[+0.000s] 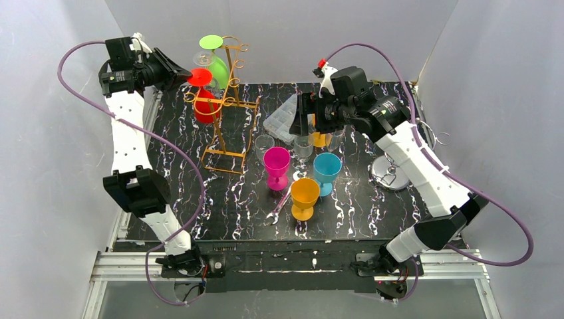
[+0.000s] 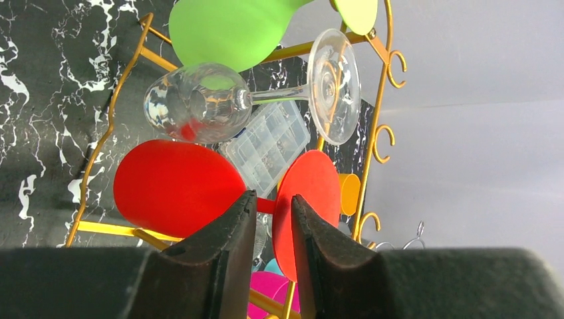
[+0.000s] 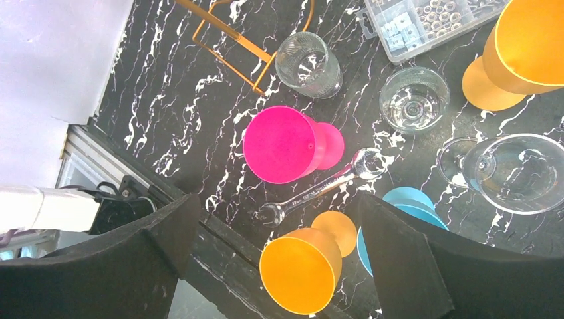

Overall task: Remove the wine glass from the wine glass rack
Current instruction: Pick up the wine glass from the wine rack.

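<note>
Nearest the arm bases, an orange goblet (image 1: 304,194) stands upright, well to the right of the gold wine glass rack (image 1: 225,136) and nearer than it, and a wrench (image 3: 319,189) lies flat just beside the goblet on the rack's side. One step farther, a blue goblet (image 1: 326,169) and a pink goblet (image 1: 277,163) are both upright, the pink one the closer of the two to the rack's base. Behind the pink one, a clear tumbler (image 1: 264,146) sits just beside the rack's base on its right. Over that cluster, right of the rack, hangs the right gripper (image 3: 276,206), jaws spread wide, nothing between them. Farther back and right of the rack lies a clear parts box (image 1: 282,118). Now the rack itself: the red wine glass (image 1: 206,106) hangs on its left side, bowl down, foot on top. A clear glass (image 2: 199,103) hangs next along the rack and a green glass (image 1: 217,68) at its far end. And here's the left gripper (image 2: 273,197), up at the rack's left and level with the red foot. Its fingers (image 2: 226,246) stand only a narrow slit apart, and the red stem shows in that slit, between bowl and foot. Whether the pads are actually touching the glass, I cannot tell.
</note>
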`<state>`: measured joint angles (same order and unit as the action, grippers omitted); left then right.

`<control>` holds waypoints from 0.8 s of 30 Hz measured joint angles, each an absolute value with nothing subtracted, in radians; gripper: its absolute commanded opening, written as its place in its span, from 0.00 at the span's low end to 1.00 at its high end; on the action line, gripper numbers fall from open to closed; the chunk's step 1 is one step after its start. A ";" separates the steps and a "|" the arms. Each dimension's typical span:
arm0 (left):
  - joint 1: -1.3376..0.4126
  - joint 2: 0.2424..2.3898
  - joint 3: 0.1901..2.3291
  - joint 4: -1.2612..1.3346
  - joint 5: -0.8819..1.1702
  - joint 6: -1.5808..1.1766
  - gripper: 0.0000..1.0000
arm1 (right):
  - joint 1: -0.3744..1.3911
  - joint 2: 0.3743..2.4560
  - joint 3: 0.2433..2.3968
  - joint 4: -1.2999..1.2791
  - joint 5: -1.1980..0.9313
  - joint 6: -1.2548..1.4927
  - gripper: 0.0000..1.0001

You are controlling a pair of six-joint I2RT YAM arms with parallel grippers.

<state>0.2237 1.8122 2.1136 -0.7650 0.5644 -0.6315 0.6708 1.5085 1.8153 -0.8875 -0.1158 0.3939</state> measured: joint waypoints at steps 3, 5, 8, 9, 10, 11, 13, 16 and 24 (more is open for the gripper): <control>0.227 1.812 2.114 -0.748 0.574 -0.646 0.17 | 0.668 1.504 1.810 -0.881 -0.116 0.397 0.98; 0.228 1.812 2.114 -0.740 0.580 -0.652 0.12 | 0.667 1.499 1.802 -0.879 -0.116 0.398 0.98; 0.229 1.812 2.113 -0.733 0.591 -0.662 0.08 | 0.667 1.497 1.801 -0.878 -0.116 0.402 0.98; 0.230 1.812 2.111 -0.730 0.594 -0.665 0.07 | 0.667 1.497 1.800 -0.878 -0.116 0.405 0.98; 0.232 1.812 2.107 -0.725 0.598 -0.669 0.05 | 0.667 1.494 1.796 -0.874 -0.116 0.406 0.98; 0.233 1.812 2.104 -0.721 0.604 -0.674 0.04 | 0.667 1.492 1.790 -0.870 -0.116 0.408 0.98; 0.236 1.812 2.100 -0.712 0.614 -0.684 0.01 | 0.667 1.488 1.785 -0.869 -0.116 0.413 0.98; 0.242 1.810 2.093 -0.687 0.635 -0.705 0.00 | 0.667 1.485 1.784 -0.865 -0.116 0.416 0.98; 0.265 1.804 2.055 -0.635 0.679 -0.768 0.00 | 0.667 1.480 1.784 -0.863 -0.116 0.421 0.99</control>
